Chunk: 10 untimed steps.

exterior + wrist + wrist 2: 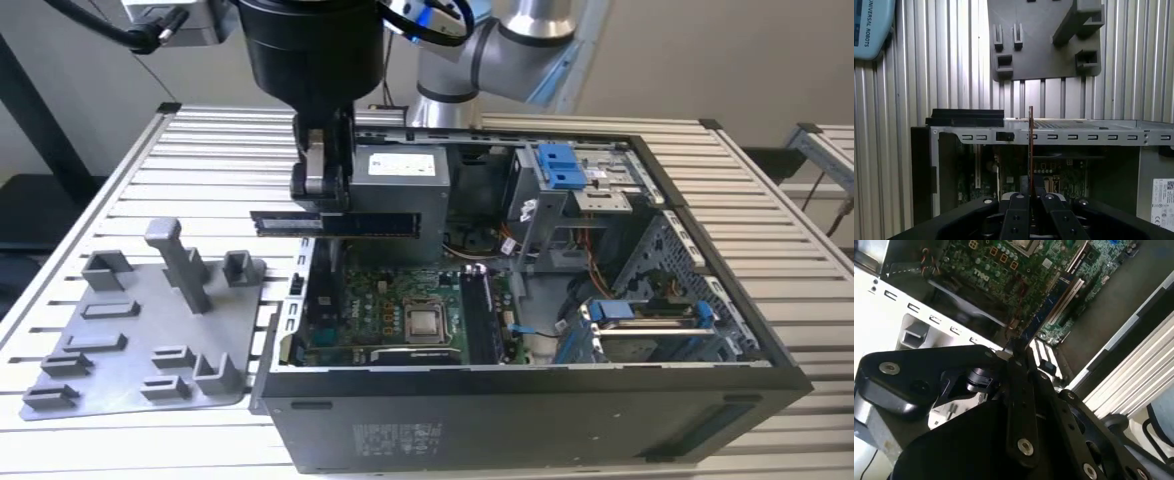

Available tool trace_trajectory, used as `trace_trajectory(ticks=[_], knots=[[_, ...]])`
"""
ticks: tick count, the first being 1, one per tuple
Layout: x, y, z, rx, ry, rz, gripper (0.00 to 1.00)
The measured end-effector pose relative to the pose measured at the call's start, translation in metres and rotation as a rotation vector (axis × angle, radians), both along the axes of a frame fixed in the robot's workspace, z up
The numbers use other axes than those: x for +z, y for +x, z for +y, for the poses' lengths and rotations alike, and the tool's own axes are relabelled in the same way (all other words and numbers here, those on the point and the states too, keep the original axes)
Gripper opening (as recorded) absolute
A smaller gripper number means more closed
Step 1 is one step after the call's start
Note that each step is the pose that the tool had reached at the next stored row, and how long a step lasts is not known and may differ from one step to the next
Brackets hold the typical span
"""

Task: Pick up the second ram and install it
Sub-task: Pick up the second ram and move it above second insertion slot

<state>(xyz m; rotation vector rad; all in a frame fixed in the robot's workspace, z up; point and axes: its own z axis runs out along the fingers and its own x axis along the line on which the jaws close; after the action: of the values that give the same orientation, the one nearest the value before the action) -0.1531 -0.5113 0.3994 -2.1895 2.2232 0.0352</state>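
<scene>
While the arm [314, 50] hangs vertical over the open case [534, 410], jaws are clamped on the second ram [354, 222].
Stick level, long edge down, above the motherboard [387, 300].

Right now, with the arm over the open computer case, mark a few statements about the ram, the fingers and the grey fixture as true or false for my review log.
1. The gripper has its fingers shut on the second ram. True.
2. The second ram is seated in a slot on the board. False: it is held in the air above the computer case, with its long side level.
3. The grey post stands on the fixture plate, outside the case at the exterior view's left. True.
4. A side panel covers the case. False: it is open, and the motherboard and silver processor are showing.
</scene>
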Motion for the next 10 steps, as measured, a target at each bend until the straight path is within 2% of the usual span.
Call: trace_trajectory(ticks=[10], knots=[[0.0000,0.0237,0.0000,0.000,-0.0001,0.0000,0.14]])
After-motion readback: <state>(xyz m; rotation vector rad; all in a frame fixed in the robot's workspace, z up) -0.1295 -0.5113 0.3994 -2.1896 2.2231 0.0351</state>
